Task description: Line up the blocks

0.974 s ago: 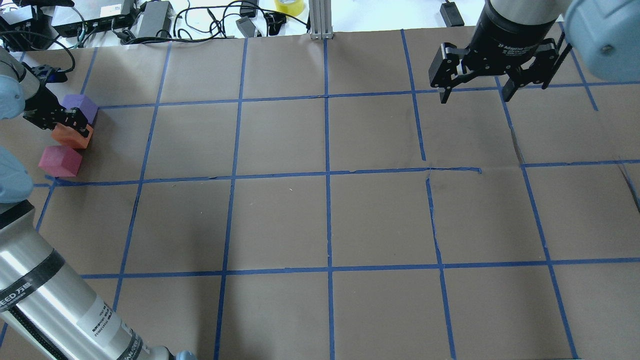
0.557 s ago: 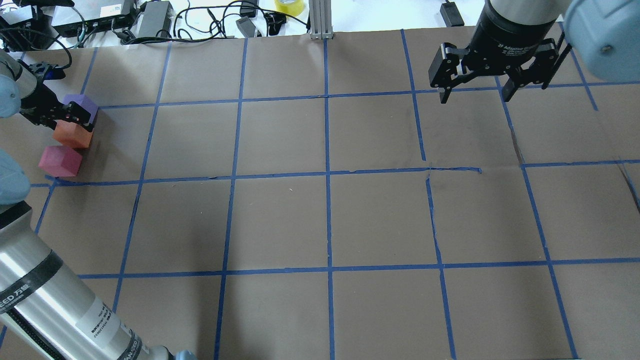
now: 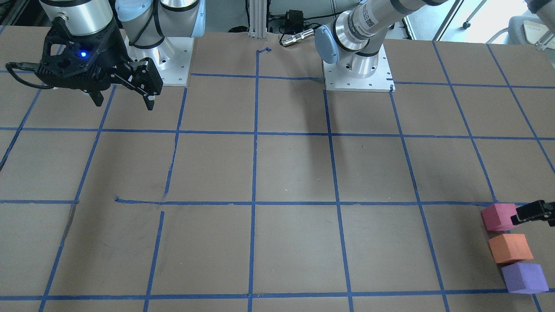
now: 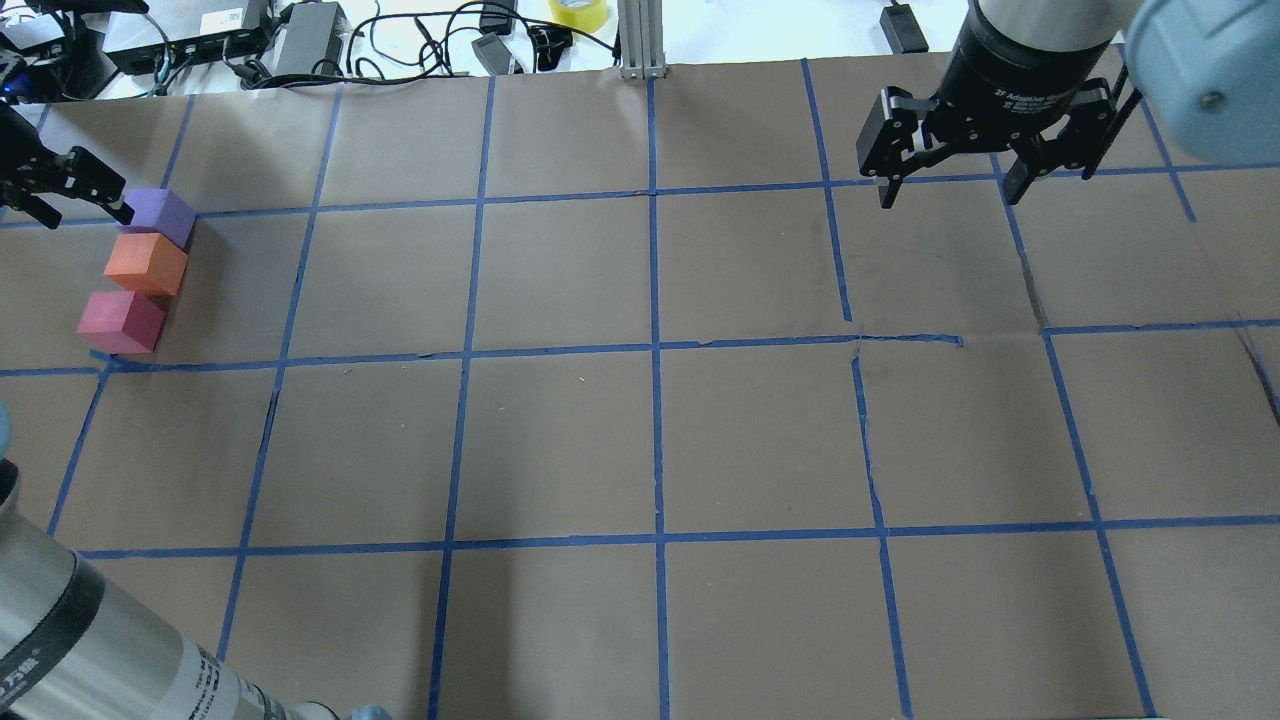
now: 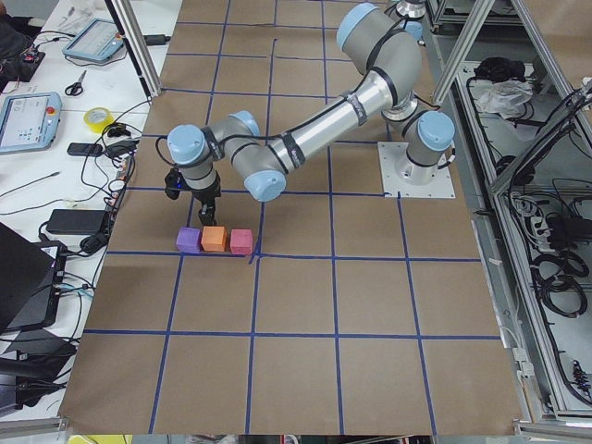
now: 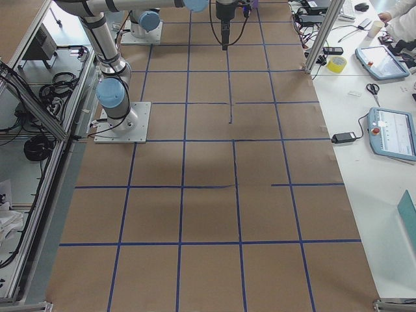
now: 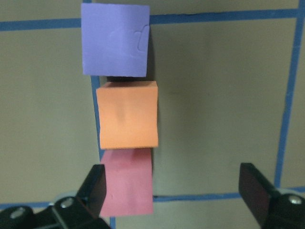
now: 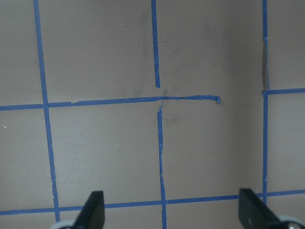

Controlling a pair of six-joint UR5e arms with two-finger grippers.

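Three cubes lie in a short touching row at the table's left end: purple [image 4: 160,215], orange [image 4: 145,263], pink-red [image 4: 120,322]. They also show in the front view as pink-red [image 3: 498,216], orange [image 3: 510,248] and purple [image 3: 523,277]. My left gripper [image 4: 85,212] is open and empty, raised off the row near the purple block. In its wrist view the purple [image 7: 114,39], orange [image 7: 127,114] and pink-red [image 7: 127,183] cubes lie below the open left gripper [image 7: 174,191]. My right gripper [image 4: 950,190] is open and empty, far right.
Cables, power bricks and a yellow tape roll [image 4: 578,12] lie beyond the table's far edge. An aluminium post [image 4: 640,40] stands at the far middle. Blue tape lines grid the brown paper, with a torn seam [image 4: 860,340] right of centre.
My left gripper has drawn away from the orange block, rising and moving toward the table's far left. The orange block stays in the row. The right arm has not moved.
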